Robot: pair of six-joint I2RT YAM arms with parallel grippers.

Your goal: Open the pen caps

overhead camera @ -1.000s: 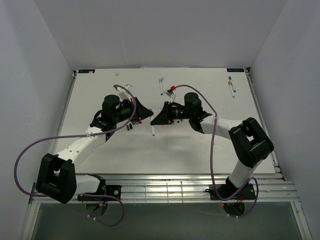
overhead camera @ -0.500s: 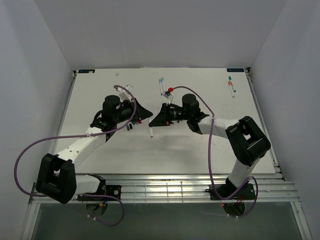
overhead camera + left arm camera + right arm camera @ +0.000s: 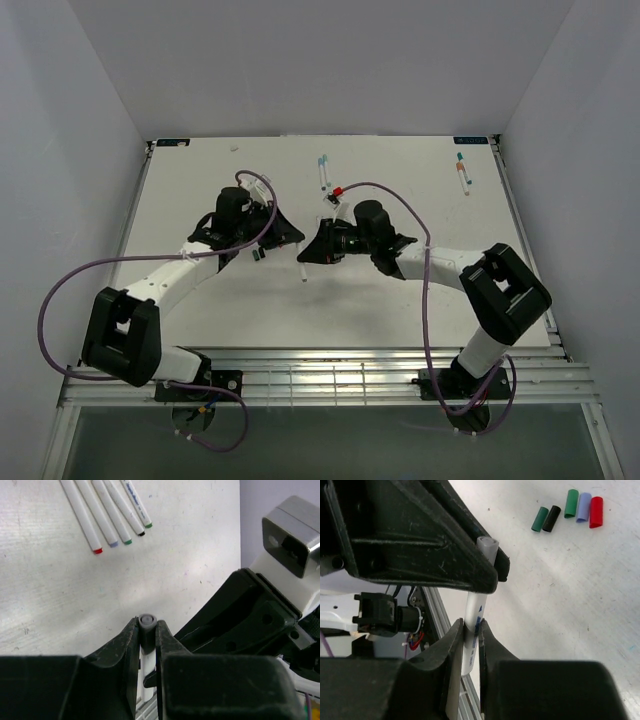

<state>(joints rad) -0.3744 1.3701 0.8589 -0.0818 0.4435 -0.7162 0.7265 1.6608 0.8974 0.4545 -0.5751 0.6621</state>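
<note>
Both arms meet around mid-surface (image 3: pixel 350 312), and they've got one pen strung between them. The right gripper (image 3: pixel 470 630) has its jaws clamped on the white pen barrel (image 3: pixel 471 611). The left gripper (image 3: pixel 147 630) has its jaws squeezed tight on the grey cap (image 3: pixel 147 622) at the other end. So the pen's long axis runs straight from one set of jaws to the other, with the cap end pointing into the left gripper. The cap is seated on the barrel, no gap that I can see. From the top view, the bare white tail of the barrel pokes out toward the near side.

Just past that, lying flat on the surface, are loose caps in a little cluster: dark green cap (image 3: pixel 539 519), black cap (image 3: pixel 551 518), lighter green cap (image 3: pixel 571 503), lavender cap (image 3: pixel 583 507) and red cap (image 3: pixel 596 512). The left wrist view also catches a row of uncapped pens (image 3: pixel 80 516) side by side, coloured tips exposed.

Way out toward the far edge, two more pens sit near the middle and another two pens lie off to the right.
</note>
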